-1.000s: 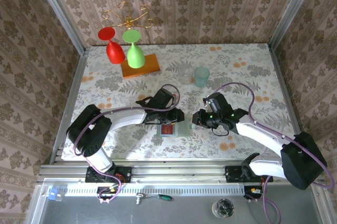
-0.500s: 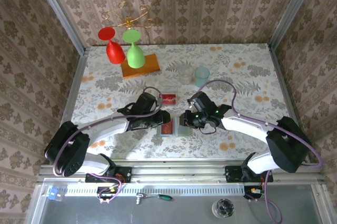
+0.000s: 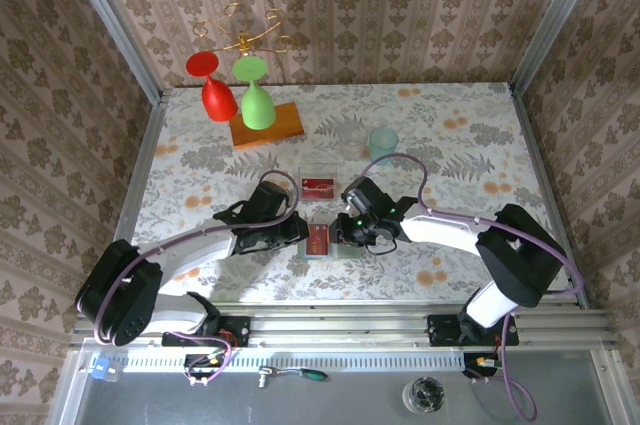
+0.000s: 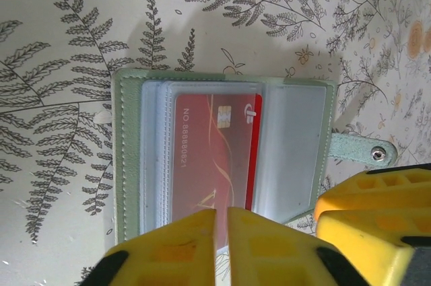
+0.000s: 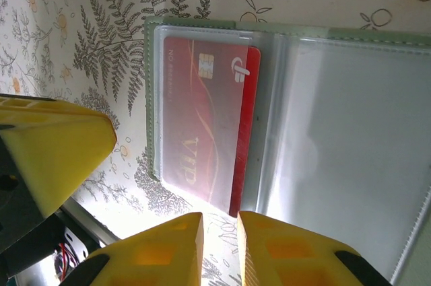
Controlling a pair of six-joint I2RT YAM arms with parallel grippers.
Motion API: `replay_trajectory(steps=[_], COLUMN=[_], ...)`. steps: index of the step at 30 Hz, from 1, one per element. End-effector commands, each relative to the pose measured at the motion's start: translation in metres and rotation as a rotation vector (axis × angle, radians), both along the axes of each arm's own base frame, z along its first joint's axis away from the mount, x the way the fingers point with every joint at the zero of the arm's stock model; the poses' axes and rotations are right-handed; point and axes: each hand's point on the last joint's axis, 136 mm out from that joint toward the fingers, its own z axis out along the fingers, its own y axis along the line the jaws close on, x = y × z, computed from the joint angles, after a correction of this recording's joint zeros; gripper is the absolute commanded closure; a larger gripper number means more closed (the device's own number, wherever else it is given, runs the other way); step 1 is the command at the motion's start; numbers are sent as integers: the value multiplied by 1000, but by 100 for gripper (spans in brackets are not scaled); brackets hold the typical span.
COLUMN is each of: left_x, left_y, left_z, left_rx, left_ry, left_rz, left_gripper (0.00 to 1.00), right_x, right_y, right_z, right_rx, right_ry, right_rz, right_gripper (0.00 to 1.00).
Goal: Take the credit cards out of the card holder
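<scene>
**Open card holder lies between two grippers, red card in its pocket**

The left gripper (image 4: pixel 221 215) has its yellow fingers together at the lower end of a red credit card (image 4: pixel 214 151); whether they pinch it cannot be told. That card sits in the left clear pocket of the open green card holder (image 4: pixel 128 165), with a second red edge behind it. The right gripper (image 5: pixel 219 222) stands at the holder's edge, fingers a slit apart, grip unclear. A red card (image 3: pixel 318 185) lies just beyond in a clear box on the fern-print table (image 3: pixel 450 125), with a teal cup (image 3: pixel 382 142) to the right. Patterned wallpaper (image 3: pixel 400 5) surrounds the table.
</scene>
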Motion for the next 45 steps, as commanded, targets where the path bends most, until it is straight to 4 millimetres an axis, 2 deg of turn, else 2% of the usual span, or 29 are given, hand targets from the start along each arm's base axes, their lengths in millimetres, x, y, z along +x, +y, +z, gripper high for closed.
replay_trajectory(steps=[1, 6, 12, 20, 31, 45], left_x=[2, 9, 8, 12, 6, 0], left_y=[0, -7, -2, 0, 3, 12], left_z=[-8, -10, -14, -6, -23, -39], left_rx=[18, 17, 50, 40, 58, 101], left_ry=[12, 14, 18, -5, 35, 75], left_rz=[-20, -28, -35, -42, -49, -41], left_gripper=[91, 95, 95, 96, 98, 99], right_x=[6, 6, 11, 19, 21, 24], right_y=[14, 18, 23, 25, 26, 28], right_z=[7, 5, 0, -1, -5, -10], right_rx=[47, 65, 94, 97, 95, 98], right_ry=[2, 15, 33, 34, 43, 52], right_rz=[1, 5, 0, -12, -15, -19], right_gripper=[78, 77, 77, 75, 70, 69])
